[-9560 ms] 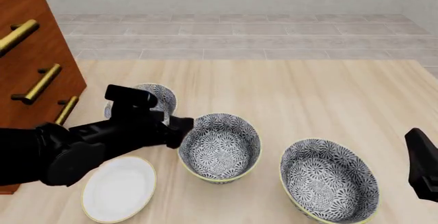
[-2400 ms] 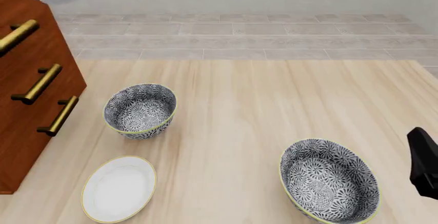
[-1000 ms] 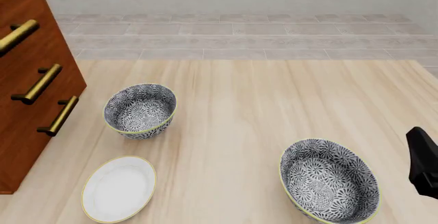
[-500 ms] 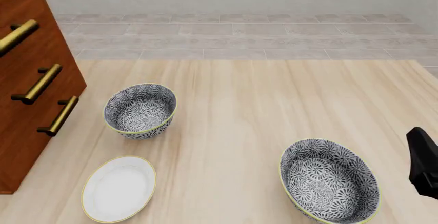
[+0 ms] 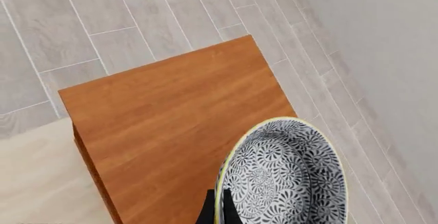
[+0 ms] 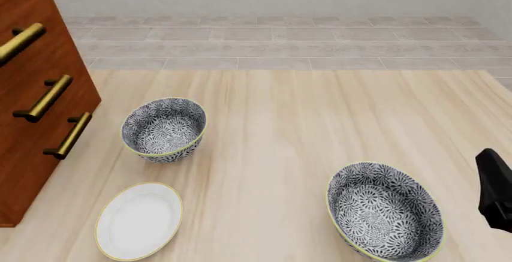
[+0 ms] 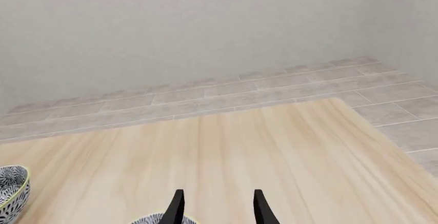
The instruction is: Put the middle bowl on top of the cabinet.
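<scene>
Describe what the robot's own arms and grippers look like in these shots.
Little of them shows. The right gripper has two thin, matte black fingers, blade-like and tapering, with no visible markings or cables. In the front view the right arm is a blocky black shape at the frame's edge. Of the left gripper only a sliver of black finger shows at the patterned bowl's rim.

2 bowls [image 6: 163, 129] [image 6: 385, 209] + white plate [image 6: 139, 220] on table [image 6: 320, 112]

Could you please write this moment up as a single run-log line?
left gripper: shut on middle bowl, above cabinet top | right gripper: open, idle over table | bowl not yet released
</scene>
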{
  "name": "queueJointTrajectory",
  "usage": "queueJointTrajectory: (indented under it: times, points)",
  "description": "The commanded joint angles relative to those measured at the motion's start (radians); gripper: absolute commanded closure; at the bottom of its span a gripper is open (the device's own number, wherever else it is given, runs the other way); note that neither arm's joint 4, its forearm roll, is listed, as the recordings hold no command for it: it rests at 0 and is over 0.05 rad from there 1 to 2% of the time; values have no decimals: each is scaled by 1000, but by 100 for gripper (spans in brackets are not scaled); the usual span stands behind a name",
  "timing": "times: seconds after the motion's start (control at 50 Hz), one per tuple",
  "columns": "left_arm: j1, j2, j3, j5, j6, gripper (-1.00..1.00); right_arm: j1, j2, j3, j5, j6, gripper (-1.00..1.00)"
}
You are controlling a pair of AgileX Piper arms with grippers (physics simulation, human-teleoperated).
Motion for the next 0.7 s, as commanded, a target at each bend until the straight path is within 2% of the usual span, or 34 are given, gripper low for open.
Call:
queueJointTrajectory:
  times: [0.02, 0.4, 0.7]
  points:
    - [26, 3, 25, -19, 5, 100, 0, 2, 0, -1, -1, -100]
    - [52, 6, 107, -55, -5, 100, 4, 10, 0, -6, -8, -100]
    - [65, 11, 127, -57, 0, 100, 4, 7, 0, -3, -6, -100]
